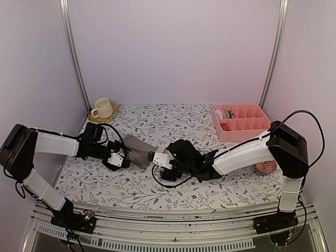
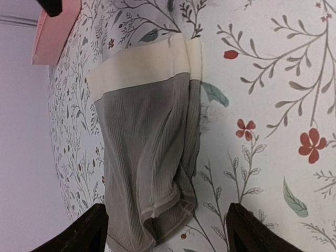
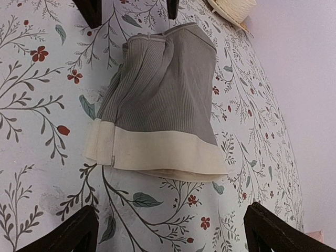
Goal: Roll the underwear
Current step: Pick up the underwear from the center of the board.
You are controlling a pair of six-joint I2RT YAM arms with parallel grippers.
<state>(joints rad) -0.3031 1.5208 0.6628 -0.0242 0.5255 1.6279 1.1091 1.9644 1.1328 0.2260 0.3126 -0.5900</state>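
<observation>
Top external view: taupe briefs [image 1: 137,149] lie folded narrow, well apart from the pink tray [image 1: 240,123], right between both grippers. Long axis runs gripper to gripper. The hem end, away from the tray, sits at the left gripper [image 2: 165,210], fingers spread around it. The cream waistband, tray side, faces the right gripper [image 3: 172,210], jaws wide and empty. Left is nearer, so rolling likely starts at the hem.

Soft, even light with a faint pink cast fills all three views, leaving only weak shadows. Both wrist pictures render the taupe underwear [image 2: 147,152] sharply; the overhead view bends slightly toward its edges.
</observation>
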